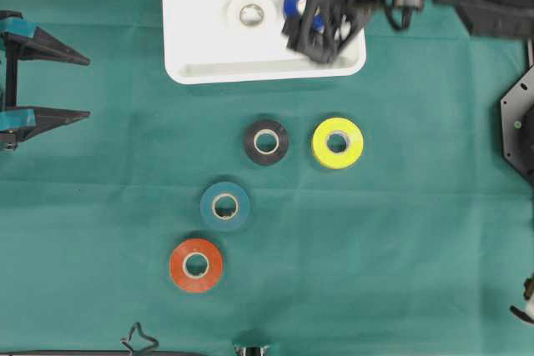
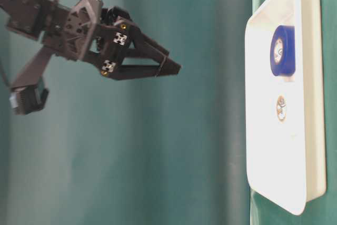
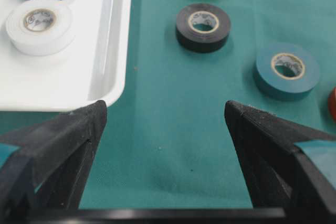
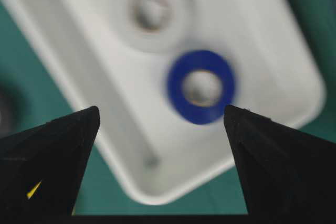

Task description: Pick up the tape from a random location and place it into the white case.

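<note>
Hovering over the white case at the far side of the worktop, my right tool hangs spread wide with nothing between its tips, above the case's right end. Below it, inside the case, lies the blue tape, flat on the case floor, and just to its left the white tape, also flat and well within the rim. So two rolls look delivered already, judging by where they rest.

My left tool sits at the left edge of the worktop, tips spread apart and empty, pointing toward the middle.

Four rolls are left out on the green cloth, all lying flat and apart from one another: the black tape and the yellow tape side by side just near of the case, the teal tape nearer and to the left, and the orange tape nearest of all. By my reckoning the job is about a third done; the next pick has not begun, since neither tool is on a roll.
</note>
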Action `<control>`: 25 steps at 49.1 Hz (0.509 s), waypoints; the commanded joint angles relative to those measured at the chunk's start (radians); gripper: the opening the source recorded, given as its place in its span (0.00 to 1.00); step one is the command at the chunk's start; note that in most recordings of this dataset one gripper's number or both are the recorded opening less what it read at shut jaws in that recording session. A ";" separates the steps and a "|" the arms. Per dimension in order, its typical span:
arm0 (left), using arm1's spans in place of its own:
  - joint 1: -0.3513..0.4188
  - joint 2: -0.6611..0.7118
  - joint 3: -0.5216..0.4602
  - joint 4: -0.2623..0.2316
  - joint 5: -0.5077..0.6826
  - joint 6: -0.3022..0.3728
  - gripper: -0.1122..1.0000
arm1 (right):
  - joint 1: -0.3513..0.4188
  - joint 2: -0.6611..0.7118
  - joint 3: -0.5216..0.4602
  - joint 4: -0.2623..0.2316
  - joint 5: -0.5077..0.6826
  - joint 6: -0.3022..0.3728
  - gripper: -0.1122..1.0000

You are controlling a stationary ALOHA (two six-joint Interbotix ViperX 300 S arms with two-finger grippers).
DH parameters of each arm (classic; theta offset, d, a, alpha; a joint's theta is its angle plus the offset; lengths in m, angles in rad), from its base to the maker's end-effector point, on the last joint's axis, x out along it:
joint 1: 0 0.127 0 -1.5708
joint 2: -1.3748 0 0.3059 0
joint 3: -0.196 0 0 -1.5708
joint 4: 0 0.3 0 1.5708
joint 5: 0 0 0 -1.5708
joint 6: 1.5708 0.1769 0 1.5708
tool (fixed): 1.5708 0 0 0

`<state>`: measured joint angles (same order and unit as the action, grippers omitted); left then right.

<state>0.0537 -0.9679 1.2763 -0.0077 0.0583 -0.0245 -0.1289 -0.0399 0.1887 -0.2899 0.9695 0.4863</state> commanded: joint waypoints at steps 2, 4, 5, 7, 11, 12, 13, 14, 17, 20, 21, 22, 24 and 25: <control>0.014 0.008 -0.009 0.000 -0.005 0.002 0.96 | 0.063 -0.008 -0.029 -0.002 -0.018 0.009 0.91; 0.018 0.008 -0.009 -0.002 -0.006 0.002 0.96 | 0.086 -0.005 -0.029 -0.002 -0.023 0.014 0.91; 0.020 0.008 -0.009 -0.002 -0.005 0.002 0.96 | 0.097 -0.005 -0.031 -0.002 -0.025 0.015 0.91; 0.023 0.008 -0.009 -0.002 -0.005 0.002 0.96 | 0.118 -0.003 -0.029 -0.003 -0.029 0.018 0.91; 0.028 0.008 -0.009 0.000 -0.005 0.002 0.96 | 0.150 0.000 -0.029 -0.003 -0.038 0.023 0.91; 0.028 0.008 -0.009 0.000 -0.005 0.002 0.96 | 0.153 0.000 -0.029 -0.003 -0.040 0.023 0.91; 0.028 0.008 -0.009 0.000 -0.005 0.002 0.96 | 0.158 0.000 -0.029 -0.003 -0.041 0.023 0.91; 0.028 0.008 -0.009 -0.002 -0.005 0.002 0.96 | 0.161 0.000 -0.029 -0.003 -0.043 0.023 0.91; 0.028 0.008 -0.009 -0.002 -0.005 0.000 0.96 | 0.164 0.000 -0.029 -0.005 -0.048 0.023 0.91; 0.028 0.008 -0.009 0.000 -0.005 0.000 0.96 | 0.166 0.000 -0.029 -0.005 -0.051 0.018 0.91; 0.028 0.008 -0.009 -0.002 -0.003 0.000 0.96 | 0.164 0.000 -0.029 -0.006 -0.052 0.015 0.91; 0.028 0.008 -0.009 0.000 -0.003 0.000 0.96 | 0.164 -0.002 -0.029 -0.008 -0.054 0.014 0.91; 0.028 0.008 -0.009 0.000 -0.002 0.000 0.96 | 0.164 -0.003 -0.028 -0.011 -0.061 0.011 0.91; 0.028 0.008 -0.009 -0.002 0.000 0.000 0.96 | 0.164 -0.006 -0.025 -0.012 -0.066 0.009 0.91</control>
<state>0.0767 -0.9679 1.2763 -0.0077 0.0583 -0.0245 0.0307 -0.0276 0.1856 -0.2930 0.9204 0.5001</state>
